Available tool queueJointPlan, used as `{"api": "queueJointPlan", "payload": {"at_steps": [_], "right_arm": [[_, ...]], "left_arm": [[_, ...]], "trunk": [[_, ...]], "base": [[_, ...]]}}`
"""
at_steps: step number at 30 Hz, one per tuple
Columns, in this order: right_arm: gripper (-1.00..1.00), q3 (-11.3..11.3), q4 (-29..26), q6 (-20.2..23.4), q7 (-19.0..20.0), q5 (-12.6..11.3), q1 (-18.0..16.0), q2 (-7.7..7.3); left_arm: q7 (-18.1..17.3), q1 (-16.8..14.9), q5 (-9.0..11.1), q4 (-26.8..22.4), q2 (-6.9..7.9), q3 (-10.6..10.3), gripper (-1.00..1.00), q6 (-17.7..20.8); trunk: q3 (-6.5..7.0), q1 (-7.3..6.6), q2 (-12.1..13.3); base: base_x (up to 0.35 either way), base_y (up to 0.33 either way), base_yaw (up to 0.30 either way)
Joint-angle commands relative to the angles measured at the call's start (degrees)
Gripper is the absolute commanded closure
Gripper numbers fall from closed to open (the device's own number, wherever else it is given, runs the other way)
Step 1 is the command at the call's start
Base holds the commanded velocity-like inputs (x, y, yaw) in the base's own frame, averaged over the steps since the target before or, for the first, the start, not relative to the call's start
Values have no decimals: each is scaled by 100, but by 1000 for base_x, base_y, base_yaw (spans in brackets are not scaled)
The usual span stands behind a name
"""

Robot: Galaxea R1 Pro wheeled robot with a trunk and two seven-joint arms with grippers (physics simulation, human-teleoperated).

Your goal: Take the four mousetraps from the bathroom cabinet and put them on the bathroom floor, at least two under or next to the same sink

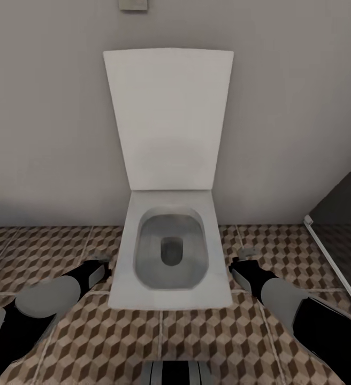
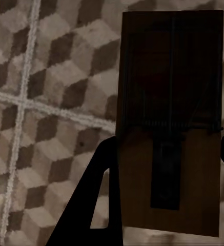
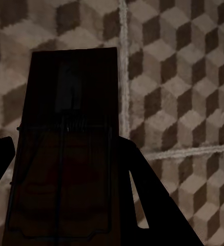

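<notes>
Cube-patterned bathroom floor [image 1: 159,342] runs to a plain grey wall, where one white toilet [image 1: 170,251] stands with its lid up. Two mousetraps are in sight, both dark and hard to read. The left gripper [image 2: 165,169] pinches one mousetrap [image 2: 170,102], and the right gripper [image 3: 65,169] clamps the other mousetrap [image 3: 70,128]; the right trap's near end is cut off.
</notes>
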Motion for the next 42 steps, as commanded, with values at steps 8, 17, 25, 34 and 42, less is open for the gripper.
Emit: {"api": "queueJointPlan", "payload": {"at_steps": [8,17,25,34,42], "right_arm": [[100,58,-36,39,-25,-44,-3,-24],[100,59,-36,40,-19,-44,-3,-26],[100,59,-36,40,-16,-44,-3,-27],[100,59,-28,43,-16,-44,-3,-27],[100,59,-40,41,-16,-44,-3,-27]], "left_arm": [[20,-3,44,-1,-17,-51,100,26],[25,-2,44,5,-13,-45,100,22],[26,-2,45,5,-9,-44,100,22],[24,-2,51,10,-9,-43,100,22],[25,-3,52,13,-7,-48,100,22]], "trunk": [[-182,19,-13],[-381,42,-25],[-559,63,-35],[-758,86,-48],[-869,99,-54]], "base": [[0,0,0],[0,0,0],[0,0,0],[0,0,0],[0,0,0]]}}
